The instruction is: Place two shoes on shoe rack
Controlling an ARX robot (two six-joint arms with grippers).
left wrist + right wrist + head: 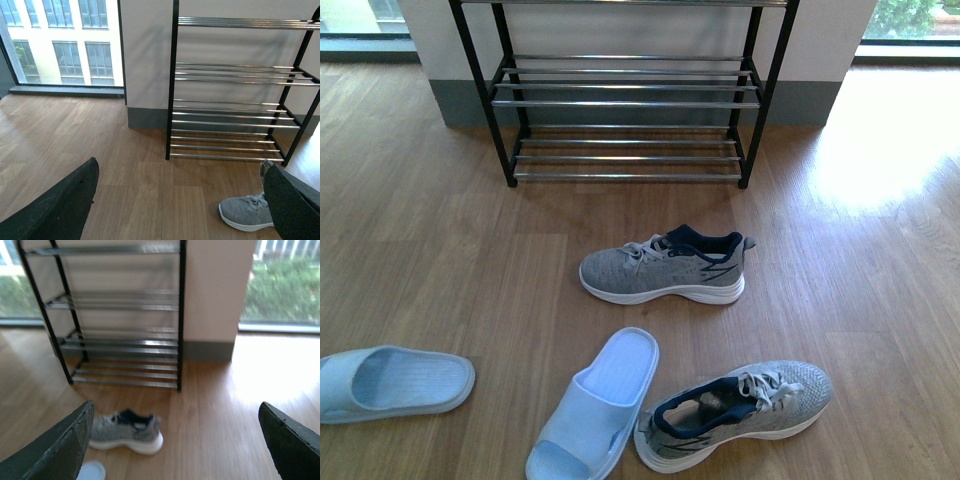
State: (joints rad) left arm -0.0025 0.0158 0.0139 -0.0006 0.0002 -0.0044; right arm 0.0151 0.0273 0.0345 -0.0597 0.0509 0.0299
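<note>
Shoe rack (625,103), top out of frame

Home-like room: wood floor (440,250), shoe rack (625,103), tall windows (75,45).

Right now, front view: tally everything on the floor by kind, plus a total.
Grey knit sneakers: 2 (far grey sneaker, near grey sneaker)
Pale blue foam slides: 2 (left slide, middle slide)
Shoe rack: 1
Total: 5
</note>
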